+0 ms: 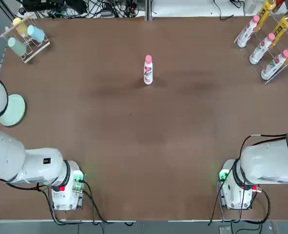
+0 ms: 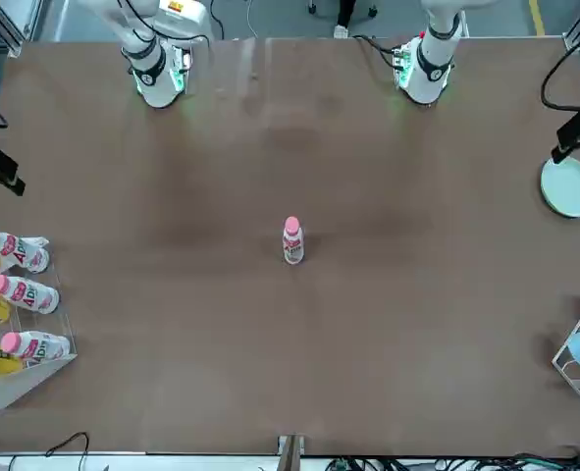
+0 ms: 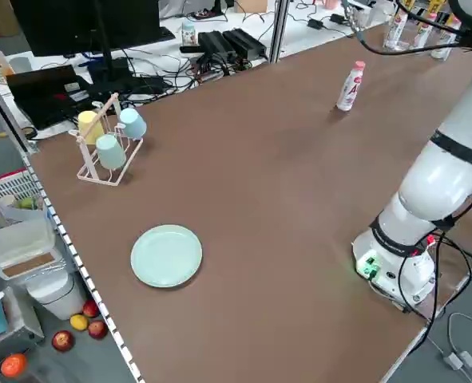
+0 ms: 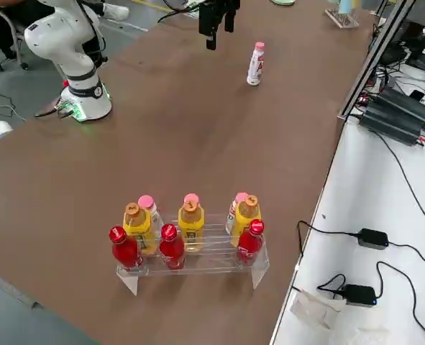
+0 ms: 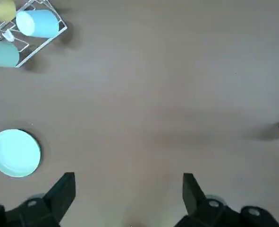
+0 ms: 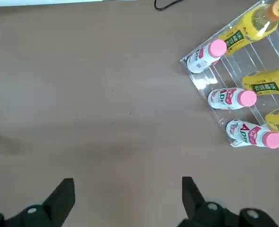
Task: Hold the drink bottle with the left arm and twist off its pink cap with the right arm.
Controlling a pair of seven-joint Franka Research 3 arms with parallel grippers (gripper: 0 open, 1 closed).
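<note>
Status: no step begun. The drink bottle stands upright and alone at the far middle of the table, its pink cap seated on the neck.

The left gripper is raised over the left side, fingers spread wide and empty. The right gripper is raised over the right side, likewise wide open and empty. Both are well apart from the bottle.

Judgement: the next move calls for the left arm to reach far and inward and close on the bottle's body below the cap. Whether the cap is tight cannot be told from these views.

Other bottles sit in a clear rack at far right.
</note>
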